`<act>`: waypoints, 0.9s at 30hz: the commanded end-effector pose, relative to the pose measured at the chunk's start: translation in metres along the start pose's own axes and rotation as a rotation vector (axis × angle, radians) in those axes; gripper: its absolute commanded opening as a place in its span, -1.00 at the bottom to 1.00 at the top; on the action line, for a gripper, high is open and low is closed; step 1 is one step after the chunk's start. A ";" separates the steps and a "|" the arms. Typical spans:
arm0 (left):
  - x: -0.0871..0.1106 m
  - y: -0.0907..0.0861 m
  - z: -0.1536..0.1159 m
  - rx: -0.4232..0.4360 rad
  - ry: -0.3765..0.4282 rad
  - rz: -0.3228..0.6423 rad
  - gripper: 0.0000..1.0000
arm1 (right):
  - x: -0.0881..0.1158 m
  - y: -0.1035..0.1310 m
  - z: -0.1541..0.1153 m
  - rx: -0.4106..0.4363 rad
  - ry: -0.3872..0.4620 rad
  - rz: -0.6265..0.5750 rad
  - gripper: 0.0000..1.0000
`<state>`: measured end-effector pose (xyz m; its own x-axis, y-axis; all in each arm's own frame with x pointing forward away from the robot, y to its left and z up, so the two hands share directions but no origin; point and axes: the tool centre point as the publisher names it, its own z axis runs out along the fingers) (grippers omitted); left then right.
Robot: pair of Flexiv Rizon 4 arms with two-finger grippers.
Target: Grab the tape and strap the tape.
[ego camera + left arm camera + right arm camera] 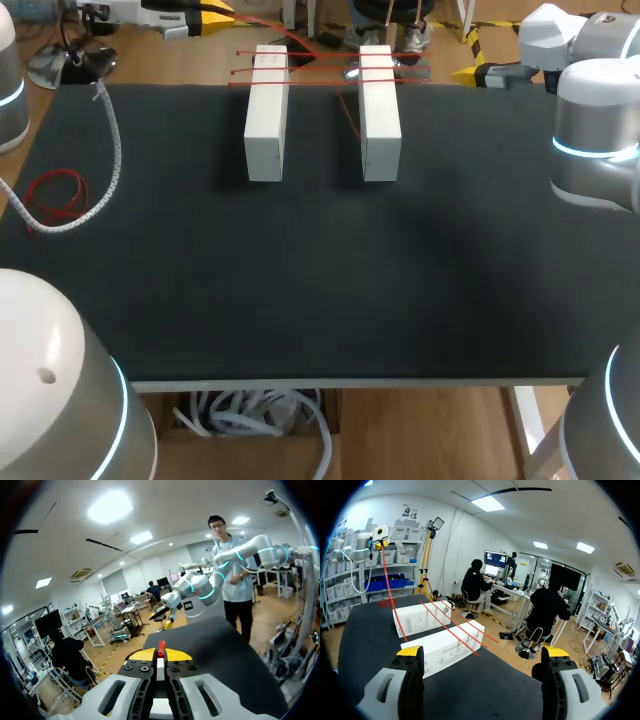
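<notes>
Red tape [449, 627] is strung across two white blocks [266, 110] by the tabletop's [300, 290] far edge. The left jaws pinch the tape and the right jaws gape empty.

The head view shows three thin, taut red strands crossing both smooth, box-shaped blocks, which lie side by side and apart on the matte black tabletop. It also shows a limp red loop [55, 195] and a white braided cable [117, 150] near the left edge. Only the left wrist view shows the left jaws' yellow tips pressed together on the tape [161, 647]. Only the right wrist view shows the right jaws standing wide apart with nothing between them and the blocks ahead. In that view a strand rises from the blocks to the left arm [360, 550] beyond the far left corner.
</notes>
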<state>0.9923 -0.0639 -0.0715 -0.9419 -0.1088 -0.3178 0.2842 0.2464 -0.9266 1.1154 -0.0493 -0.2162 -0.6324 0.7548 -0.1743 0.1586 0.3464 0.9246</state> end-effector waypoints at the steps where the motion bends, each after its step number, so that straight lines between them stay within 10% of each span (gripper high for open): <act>1: -0.003 -0.005 -0.001 0.085 -0.016 -0.003 -1.00 | 0.000 0.000 0.000 -0.001 0.000 0.000 1.00; 14: 0.021 -0.032 -0.016 0.449 -0.110 -0.082 -1.00 | 0.000 0.000 0.000 -0.001 0.000 0.000 1.00; 27: 0.029 -0.039 -0.017 0.536 -0.148 -0.098 -1.00 | 0.000 0.000 0.000 -0.001 0.000 0.000 1.00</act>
<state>0.9535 -0.0590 -0.0393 -0.9491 -0.2282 -0.2169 0.2780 -0.2844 -0.9175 1.1153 -0.0493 -0.2162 -0.6325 0.7547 -0.1742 0.1586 0.3463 0.9246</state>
